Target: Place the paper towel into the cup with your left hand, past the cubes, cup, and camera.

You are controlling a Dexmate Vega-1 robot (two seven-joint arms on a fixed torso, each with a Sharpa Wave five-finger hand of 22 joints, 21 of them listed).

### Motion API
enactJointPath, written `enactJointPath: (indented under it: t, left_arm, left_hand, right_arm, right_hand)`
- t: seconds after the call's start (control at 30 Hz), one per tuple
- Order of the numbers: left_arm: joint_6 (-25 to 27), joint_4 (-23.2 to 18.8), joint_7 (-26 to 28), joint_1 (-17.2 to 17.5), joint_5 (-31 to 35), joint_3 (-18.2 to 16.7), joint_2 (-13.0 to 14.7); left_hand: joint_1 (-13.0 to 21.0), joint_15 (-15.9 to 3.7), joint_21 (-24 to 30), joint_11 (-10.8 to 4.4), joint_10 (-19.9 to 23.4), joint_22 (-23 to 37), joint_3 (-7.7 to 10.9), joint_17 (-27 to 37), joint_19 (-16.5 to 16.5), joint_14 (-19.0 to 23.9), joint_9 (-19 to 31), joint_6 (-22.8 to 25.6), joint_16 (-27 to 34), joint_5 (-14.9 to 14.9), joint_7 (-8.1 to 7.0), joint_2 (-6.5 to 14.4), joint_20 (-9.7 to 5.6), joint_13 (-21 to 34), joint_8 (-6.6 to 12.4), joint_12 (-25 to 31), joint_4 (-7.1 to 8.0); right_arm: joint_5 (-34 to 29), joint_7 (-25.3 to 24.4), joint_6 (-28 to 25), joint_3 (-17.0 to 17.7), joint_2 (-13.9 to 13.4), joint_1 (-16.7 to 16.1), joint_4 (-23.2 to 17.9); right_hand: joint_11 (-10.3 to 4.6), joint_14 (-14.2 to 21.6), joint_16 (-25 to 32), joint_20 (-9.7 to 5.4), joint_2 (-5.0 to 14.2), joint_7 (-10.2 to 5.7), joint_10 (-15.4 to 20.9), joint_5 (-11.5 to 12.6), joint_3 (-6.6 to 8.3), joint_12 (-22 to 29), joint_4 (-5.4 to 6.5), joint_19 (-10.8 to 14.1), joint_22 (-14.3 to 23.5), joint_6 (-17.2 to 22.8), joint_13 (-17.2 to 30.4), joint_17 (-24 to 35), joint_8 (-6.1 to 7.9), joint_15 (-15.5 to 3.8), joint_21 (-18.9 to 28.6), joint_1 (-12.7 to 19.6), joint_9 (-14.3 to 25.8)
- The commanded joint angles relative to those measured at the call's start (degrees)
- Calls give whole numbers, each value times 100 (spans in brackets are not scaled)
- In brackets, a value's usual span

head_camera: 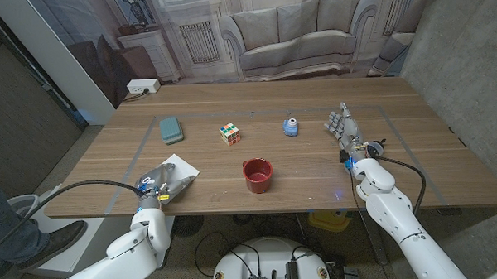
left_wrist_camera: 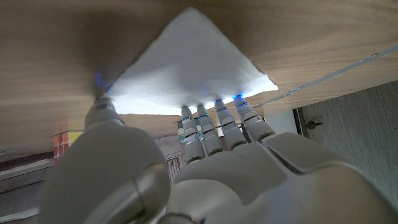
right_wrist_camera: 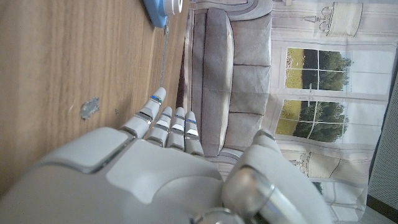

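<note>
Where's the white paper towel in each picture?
Head view: the paper towel lies near the table's front-left, at the left hand.
Left wrist view: the paper towel is a white triangle on the wood beyond the left hand's fingers.
Right wrist view: not in it.
Shared landmark: the left hand.

Even, soft indoor light across the wooden table [head_camera: 316, 166], faint shadows beside the red ceramic cup [head_camera: 257, 175]. Left wrist view: white paper towel [left_wrist_camera: 193, 68] glares overexposed; the nearby hand is blurred.
</note>
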Motion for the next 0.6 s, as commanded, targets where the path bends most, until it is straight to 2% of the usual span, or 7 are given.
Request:
enactJointPath:
  t: [0.03,0.17,0.33,0.53,0.6]
  left_arm:
    - [31,137,-42,-181,-102,128,-30]
    - [7,152,-24,-207,-111,150,-22]
    - [-7,158,-1,-231,-133,152,-29]
    - [-6,176,16,-277,-154,173,-60]
    - [-14,190,16,-292,-164,185,-72]
  left_hand:
    - [375,-436,102,-53,95,10,79,3,311,85,32,65,45,37,31,110,93,23,19,54,-150]
    - [839,-475,201,-59,161,-4,232,-1,720,201,38,110,67,-13,105,273,179,24,22,61,-338]
    - [1227,-451,273,10,246,-12,376,6,1106,356,49,188,96,-134,186,454,217,29,38,70,-472]
    - [1637,-440,343,58,426,-20,544,15,1534,623,66,331,145,-329,256,667,154,37,75,106,-580]
    - [1793,-462,350,71,487,-22,613,19,1647,699,72,399,151,-401,237,747,113,42,93,114,-610]
  right_arm:
    - [-50,11,23,-26,-17,63,-3]
    - [-60,32,41,-34,-24,75,-4]
    - [-88,43,54,-44,-48,67,-63]
    - [-101,45,54,-41,-65,53,-119]
    - [-101,48,52,-41,-68,47,-131]
  right_hand:
    - [8,47,-10,-211,28,12,33,-10,-20,-9,-18,48,28,34,12,25,-4,29,-36,7,26]
    - [8,43,-12,-210,29,15,38,-11,-21,-8,-20,52,29,34,12,25,-4,32,-43,8,26]
    - [4,45,-12,-209,30,18,40,-11,-24,-8,-22,55,29,33,12,25,-5,29,-52,9,26]
    - [5,45,-13,-212,30,14,36,-12,-27,-10,-24,61,29,31,12,25,-6,20,-60,8,26]
    - [6,43,-14,-209,30,16,36,-12,-28,-11,-24,60,29,34,12,25,-5,22,-63,8,26]
